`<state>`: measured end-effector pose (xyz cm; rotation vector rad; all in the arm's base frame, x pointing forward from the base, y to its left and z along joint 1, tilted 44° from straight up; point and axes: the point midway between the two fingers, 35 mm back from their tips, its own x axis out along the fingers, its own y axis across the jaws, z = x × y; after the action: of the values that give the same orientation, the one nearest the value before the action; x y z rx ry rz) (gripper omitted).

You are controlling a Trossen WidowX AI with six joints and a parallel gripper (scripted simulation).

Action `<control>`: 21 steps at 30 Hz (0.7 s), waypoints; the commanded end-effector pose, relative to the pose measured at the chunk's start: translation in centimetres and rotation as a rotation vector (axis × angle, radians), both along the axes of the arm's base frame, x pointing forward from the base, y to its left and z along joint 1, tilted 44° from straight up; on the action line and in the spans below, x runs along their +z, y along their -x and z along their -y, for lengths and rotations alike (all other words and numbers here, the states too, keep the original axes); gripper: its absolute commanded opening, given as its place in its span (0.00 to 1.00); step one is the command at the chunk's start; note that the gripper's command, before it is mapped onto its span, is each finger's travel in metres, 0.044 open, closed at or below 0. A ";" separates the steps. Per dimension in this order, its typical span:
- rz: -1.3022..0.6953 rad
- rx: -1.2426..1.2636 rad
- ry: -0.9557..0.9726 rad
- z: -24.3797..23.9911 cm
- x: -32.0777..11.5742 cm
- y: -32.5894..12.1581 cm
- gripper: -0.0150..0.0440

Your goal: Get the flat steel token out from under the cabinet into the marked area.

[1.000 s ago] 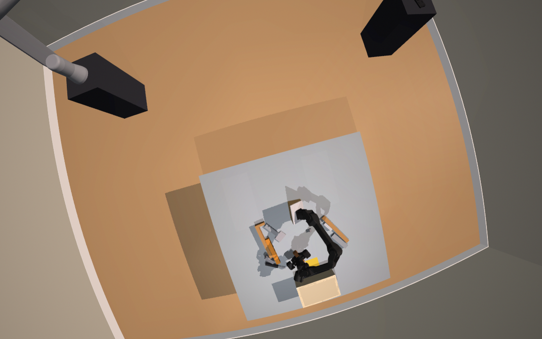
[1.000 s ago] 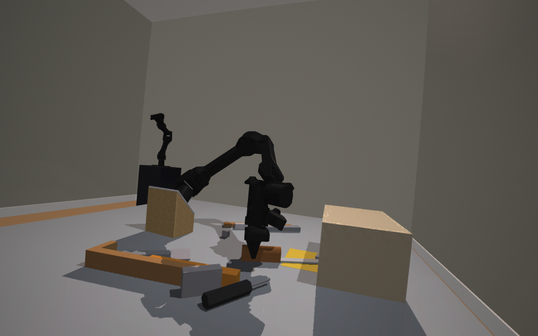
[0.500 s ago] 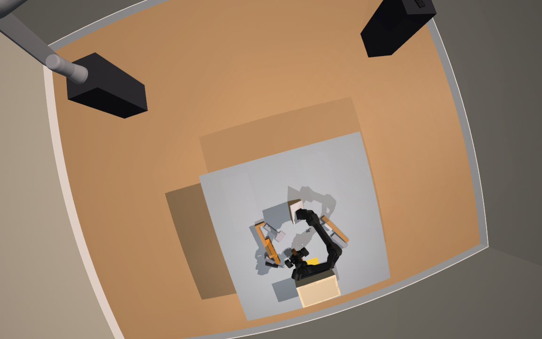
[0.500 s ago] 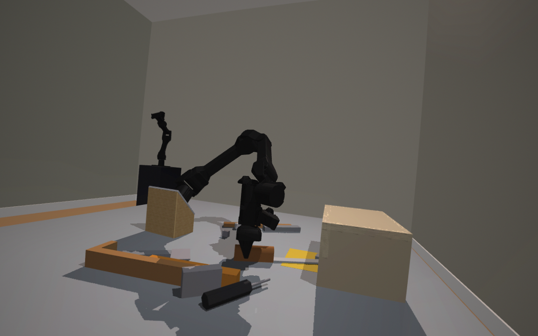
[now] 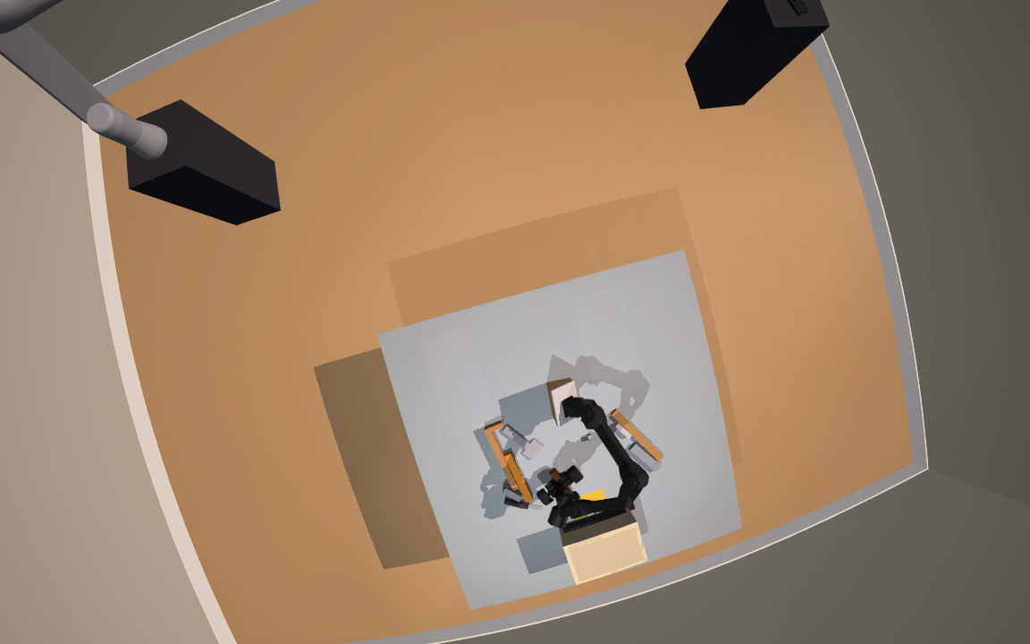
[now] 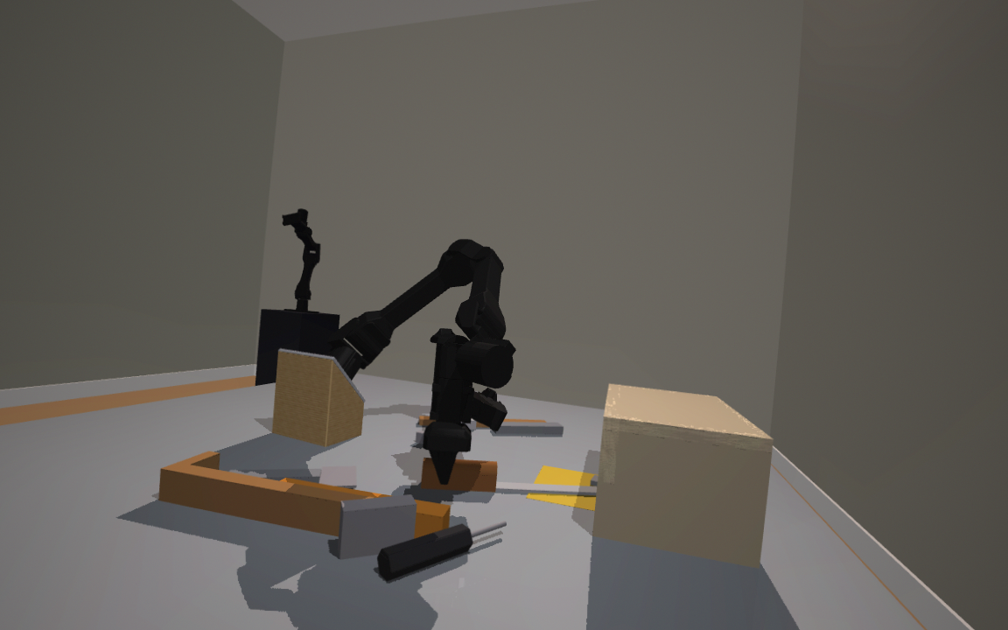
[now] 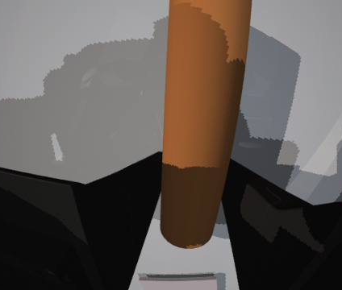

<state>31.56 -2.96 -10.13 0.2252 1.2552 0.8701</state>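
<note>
We have the tool [image 5: 559, 487] [image 6: 444, 470] [image 7: 193, 163] low over the desk [image 5: 462, 360] [image 6: 101, 454], pointing down, its 2 fingers clamped on an orange round handle [image 6: 481, 475] [image 7: 203, 101]. In the wrist view we see the handle between both fingers, its rounded near end also between them.

From the handle a thin pale rod [image 6: 542, 488] runs over the yellow area [image 5: 592, 495] [image 6: 550, 475] toward the cabinet [image 5: 605, 552] [image 6: 680, 486]. In the exterior view its far end is lost behind the cabinet's edge; we cannot tell how far under it goes.

Token: we cannot make it out in any of the 3 views. A small grey patch shows at the cabinet's edge over the yellow, but we cannot tell what it is. Dark vent slots [image 5: 595, 521] line the cabinet's front, too small to read through.

Nearby we note an orange angled bar [image 5: 494, 444] [image 6: 249, 501], with a grey block [image 6: 378, 526] by its end and a black-handled pick [image 5: 516, 504] [image 6: 425, 552] lying just beside that. Across the desk, 1 straight orange bar [image 5: 637, 435] lies near a grey bar [image 5: 645, 455] [image 6: 527, 430]. A tan block [image 5: 562, 400] [image 6: 300, 395] stands near the arm's base end.
</note>
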 end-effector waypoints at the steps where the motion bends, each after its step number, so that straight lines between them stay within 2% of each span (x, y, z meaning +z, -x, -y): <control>1: -0.002 0.002 -0.003 0.2 -0.4 0.9 0.25; 21: -0.004 0.001 -0.001 1.6 -1.9 4.4 0.25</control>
<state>27.96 -4.46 -11.73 0.2248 1.2576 0.8687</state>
